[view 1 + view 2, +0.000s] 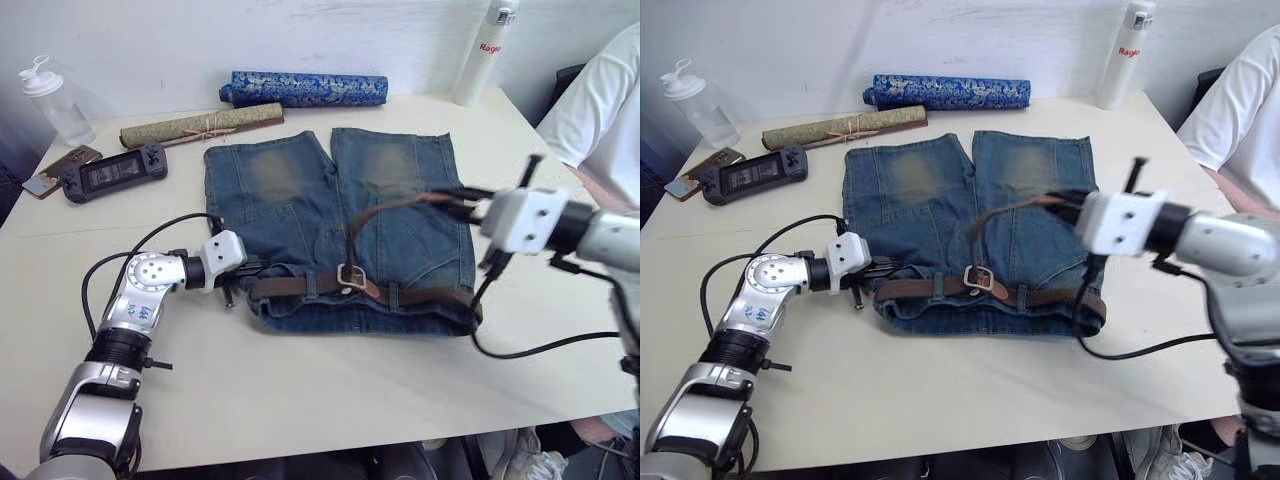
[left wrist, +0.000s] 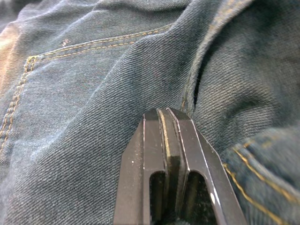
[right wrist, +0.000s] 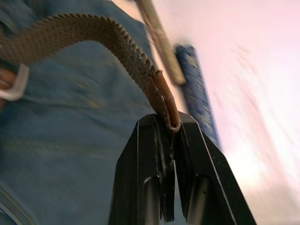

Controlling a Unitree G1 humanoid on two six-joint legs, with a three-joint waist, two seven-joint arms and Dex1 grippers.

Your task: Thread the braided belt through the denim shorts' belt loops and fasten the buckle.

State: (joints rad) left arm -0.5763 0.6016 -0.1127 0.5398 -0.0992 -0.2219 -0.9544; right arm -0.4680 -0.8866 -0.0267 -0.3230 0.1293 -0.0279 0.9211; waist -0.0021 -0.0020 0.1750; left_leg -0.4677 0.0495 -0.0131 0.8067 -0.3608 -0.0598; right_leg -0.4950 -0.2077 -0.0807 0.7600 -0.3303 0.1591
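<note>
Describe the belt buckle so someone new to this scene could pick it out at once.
Find the denim shorts spread mid-table, then the dark-brown braided belt running along their near waistband. The buckle is the small silvery rectangular frame near the waistband's middle, the one bright metal piece there, where the strap loops up toward the right gripper.

A blue patterned fabric roll (image 1: pixel 305 89) lies along the far edge of the pale table (image 1: pixel 330 390), with a tan rolled mat (image 1: pixel 201 124) tied with string just in front of it. At the far left stand a clear bottle (image 1: pixel 55 102) with a white cap, a black handheld game console (image 1: pixel 113 173) and a phone (image 1: pixel 60 168) partly under it. A white bottle (image 1: pixel 483 50) stands at the far right. A person in a white shirt (image 1: pixel 600 110) sits beside the table's right edge.
</note>
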